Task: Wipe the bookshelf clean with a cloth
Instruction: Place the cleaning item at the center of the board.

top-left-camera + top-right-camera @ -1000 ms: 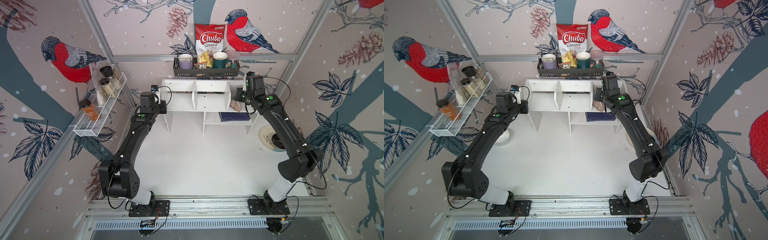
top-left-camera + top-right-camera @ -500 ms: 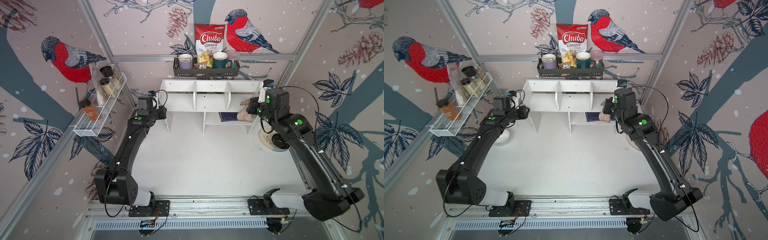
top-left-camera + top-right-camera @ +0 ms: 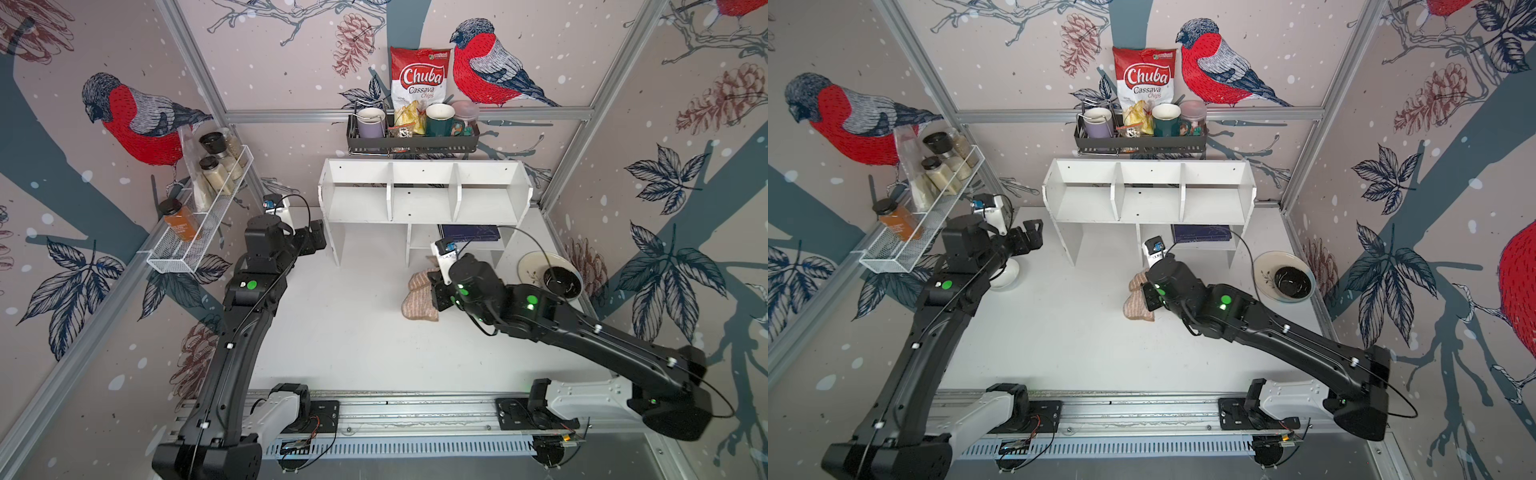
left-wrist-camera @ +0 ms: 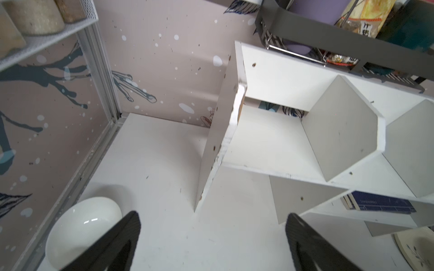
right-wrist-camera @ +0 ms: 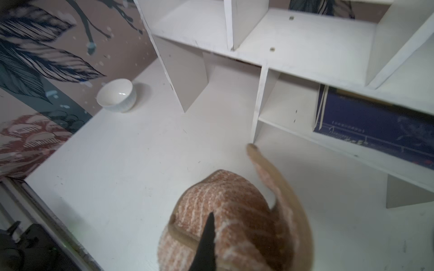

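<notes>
Clamping the cloth (image 3: 419, 299), right hand (image 3: 435, 289) near book (image 3: 469, 232); left hand (image 4: 211, 226) wide-spread near bowl (image 4: 82, 225).

The cloth (image 5: 223, 201) hides most of the right tool (image 5: 208, 232); both run off frame

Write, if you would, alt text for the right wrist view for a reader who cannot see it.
The right tool is shut on a bunched beige-tan striped cloth in front of the white wooden bookshelf. A dark blue book lies on its lower shelf, and a small white bowl stands on the white table.
</notes>
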{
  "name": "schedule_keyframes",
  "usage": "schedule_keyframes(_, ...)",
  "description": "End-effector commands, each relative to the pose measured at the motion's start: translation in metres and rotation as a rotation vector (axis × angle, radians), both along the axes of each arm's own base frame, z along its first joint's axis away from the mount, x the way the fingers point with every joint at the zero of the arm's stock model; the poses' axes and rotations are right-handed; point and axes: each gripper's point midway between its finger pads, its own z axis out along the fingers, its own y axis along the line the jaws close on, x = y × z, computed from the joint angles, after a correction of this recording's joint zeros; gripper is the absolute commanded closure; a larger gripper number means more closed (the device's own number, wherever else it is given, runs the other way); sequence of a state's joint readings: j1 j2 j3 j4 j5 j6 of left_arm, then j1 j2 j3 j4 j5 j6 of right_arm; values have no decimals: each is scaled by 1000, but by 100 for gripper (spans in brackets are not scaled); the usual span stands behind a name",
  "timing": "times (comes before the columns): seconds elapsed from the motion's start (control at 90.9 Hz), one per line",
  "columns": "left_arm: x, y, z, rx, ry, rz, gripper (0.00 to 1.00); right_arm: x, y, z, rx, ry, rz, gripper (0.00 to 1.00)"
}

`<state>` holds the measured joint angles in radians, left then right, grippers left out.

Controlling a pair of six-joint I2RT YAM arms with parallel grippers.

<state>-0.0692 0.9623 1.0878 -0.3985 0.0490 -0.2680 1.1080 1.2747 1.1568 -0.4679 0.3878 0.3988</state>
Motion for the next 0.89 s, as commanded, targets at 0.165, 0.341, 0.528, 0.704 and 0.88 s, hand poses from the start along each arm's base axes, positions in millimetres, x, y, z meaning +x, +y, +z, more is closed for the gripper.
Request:
schedule_keyframes(0.165,-45,-46,-56,-61,12,-121,3,46,41,-144,142,340,-108,64)
schedule_keyframes(0.341,-46,-39,-79,-15,86,-67,3,42,26,-161,15,323,-135,3)
schedule_keyframes(0.528,-31,-3,-62,127,65,120,3,51,-38,-95,-53,151,-258,0)
schedule_keyframes(0.704,-12,48,-60,347,-14,405,3,79,-168,-36,-21,16,-637,0)
schedule_keyframes(0.88,5,98,-111,363,17,573,3,77,-300,-5,56,-230,-1055,0)
